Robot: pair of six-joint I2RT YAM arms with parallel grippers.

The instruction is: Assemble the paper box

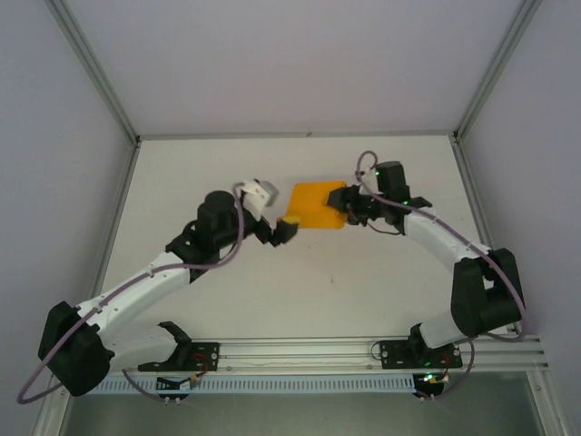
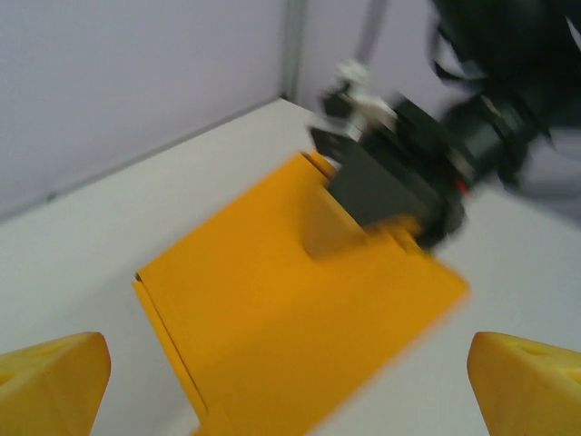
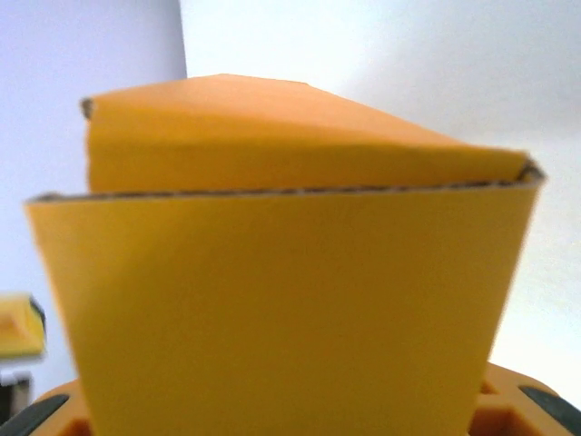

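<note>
The paper box (image 1: 318, 206) is a folded-flat piece of orange-yellow card at the table's middle. In the left wrist view the paper box (image 2: 290, 300) lies ahead, blurred. My left gripper (image 1: 286, 229) is at the box's near left corner; it is open, its yellow fingertips (image 2: 54, 381) spread wide on either side of the card. My right gripper (image 1: 349, 205) is shut on the box's far right edge, and its black finger (image 2: 377, 186) lies on top of the card. In the right wrist view the box (image 3: 290, 300) is lifted close to the camera, two card layers parted slightly.
The white table (image 1: 300, 291) is fenced by grey side walls and aluminium posts (image 1: 91, 68). The arms' bases sit on the rail (image 1: 300, 350) at the near edge. Bare tabletop lies in front of and behind the box.
</note>
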